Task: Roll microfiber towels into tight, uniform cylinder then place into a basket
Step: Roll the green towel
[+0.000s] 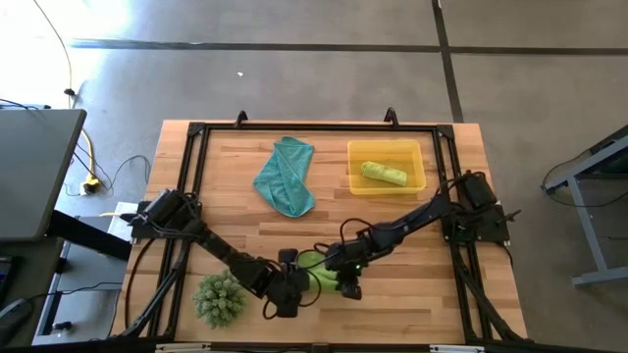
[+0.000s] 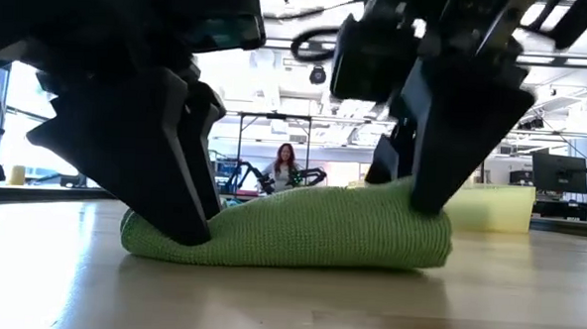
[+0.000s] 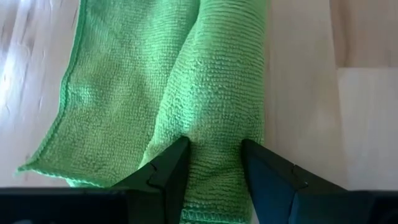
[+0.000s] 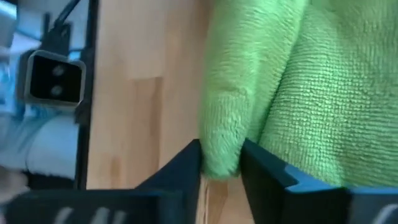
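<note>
A lime-green towel (image 1: 316,272) lies near the table's near edge, partly rolled: a roll (image 3: 217,74) with a flat flap (image 3: 112,93) beside it. My left gripper (image 1: 292,286) is shut on the roll's left end and my right gripper (image 1: 345,279) on its right end. In the low view the roll (image 2: 290,234) rests on the table between them. A teal-blue towel (image 1: 285,176) lies folded on the table at the far middle. The yellow basket (image 1: 417,183) at the far right holds a second lime-green towel (image 1: 383,174), rolled. My left gripper (image 3: 214,146) pinches the roll's left end (image 3: 214,124) between its two fingers, one on each side of the roll. The fingers (image 2: 187,214) slant down from above. The roll lies on the table. My right gripper (image 4: 221,149) pinches the roll's right end (image 4: 221,134) between its two fingers. The fingers (image 2: 427,185) come down from above. That end rests on the table, with the towel's flat part (image 4: 336,93) beside it.
A spiky green ball-shaped plant (image 1: 218,299) stands at the near left, close to my left arm. A dark frame (image 1: 196,132) runs round the table's edges. A person (image 2: 285,167) shows far off in the room behind.
</note>
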You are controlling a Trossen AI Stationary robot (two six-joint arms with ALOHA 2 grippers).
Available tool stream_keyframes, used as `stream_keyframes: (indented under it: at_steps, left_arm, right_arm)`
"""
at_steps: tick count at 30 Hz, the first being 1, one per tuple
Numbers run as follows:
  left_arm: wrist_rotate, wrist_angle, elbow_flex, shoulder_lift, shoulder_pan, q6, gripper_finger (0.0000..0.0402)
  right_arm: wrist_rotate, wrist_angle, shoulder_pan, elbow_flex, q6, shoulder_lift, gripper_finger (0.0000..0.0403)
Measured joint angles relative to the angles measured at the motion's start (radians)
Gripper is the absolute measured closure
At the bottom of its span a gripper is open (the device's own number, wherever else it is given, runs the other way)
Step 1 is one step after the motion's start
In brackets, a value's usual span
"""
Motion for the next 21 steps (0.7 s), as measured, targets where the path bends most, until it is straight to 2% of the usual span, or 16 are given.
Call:
stream_keyframes:
  at_steps: [3, 5, 7, 11, 15, 18, 21]
  left_arm:
    - [0.031, -0.004, -0.001, 0.0, 0.007, -0.04, 0.0261]
    - [0.032, -0.005, -0.001, 0.001, 0.007, -0.056, 0.0261]
    - [0.032, -0.005, -0.001, 0.001, 0.007, -0.075, 0.0261]
    - [0.036, -0.006, -0.001, 0.002, 0.01, -0.098, 0.0261]
    - [0.038, -0.006, -0.001, 0.002, 0.01, -0.105, 0.0261]
    - [0.043, -0.003, -0.002, 0.002, 0.016, -0.108, 0.0261]
    - [0.044, -0.001, -0.003, 0.002, 0.016, -0.119, 0.0261]
  right_arm:
    - [0.001, -0.059, 0.014, 0.02, -0.109, -0.04, 0.0262]
    - [0.04, -0.071, 0.04, 0.026, -0.194, -0.067, 0.025]
    - [0.149, -0.07, 0.084, 0.026, -0.281, -0.093, 0.0247]
    - [0.443, -0.06, 0.198, 0.026, -0.443, -0.111, 0.0257]
    - [0.678, -0.02, 0.297, 0.028, -0.51, -0.092, 0.0272]
    - [0.767, 0.031, 0.337, 0.028, -0.512, -0.054, 0.0278]
    - [0.772, 0.088, 0.346, 0.028, -0.535, -0.011, 0.0281]
